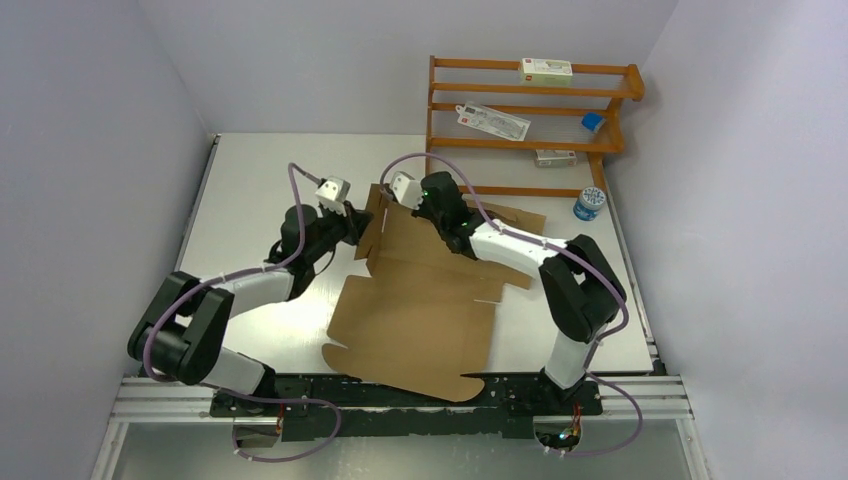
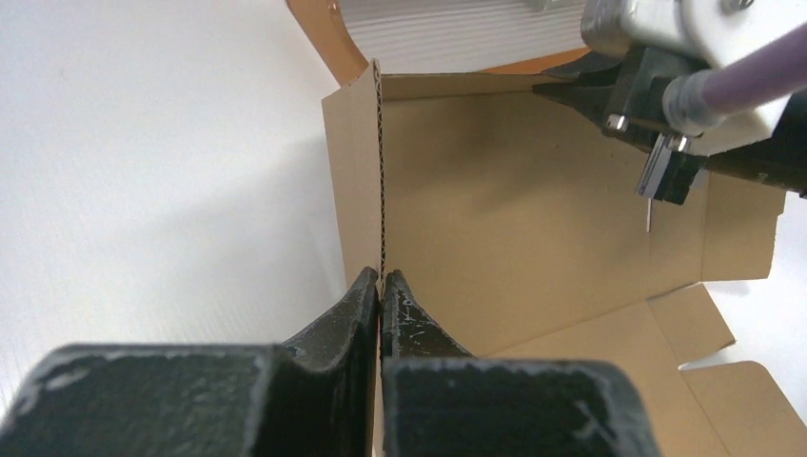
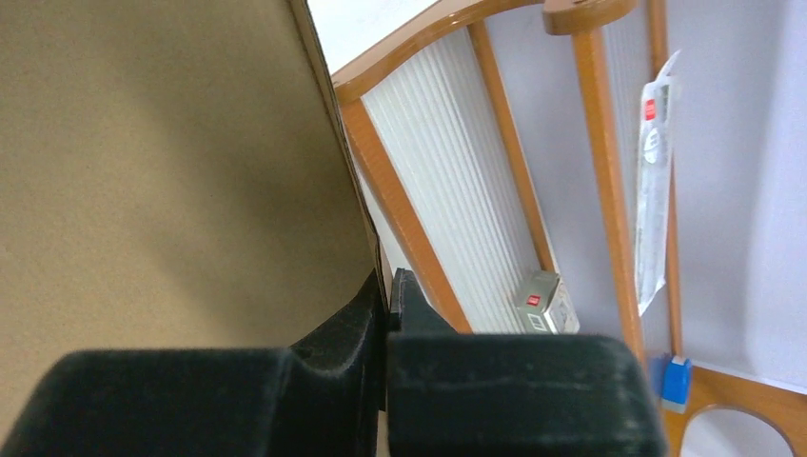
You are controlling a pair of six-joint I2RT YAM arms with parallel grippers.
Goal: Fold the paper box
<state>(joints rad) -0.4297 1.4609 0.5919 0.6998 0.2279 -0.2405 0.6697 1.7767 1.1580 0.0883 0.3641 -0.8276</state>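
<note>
The box (image 1: 420,320) lies mid-counter (image 1: 250,190), mostly flat, with only its far panel (image 2: 514,200) and a left flap (image 2: 352,181) stood up, the left hand (image 2: 381,286) clamped on the flap's edge and the right hand (image 3: 388,290) clamped on the panel's top, so most folding looks undone.

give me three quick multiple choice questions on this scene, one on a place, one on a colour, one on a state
1. Where does the wooden rack stand?
A. far right side
B. near left corner
C. between the arm bases

2. What colour is the paper box?
A. white
B. brown
C. blue

3. How is the left tool?
A. wide open
B. shut on a white carton
C. shut on a raised box wall

Answers: 1 A, it rises at the far right. 2 B, plain brown cardboard. 3 C, it pinches the upright cardboard edge.
</note>
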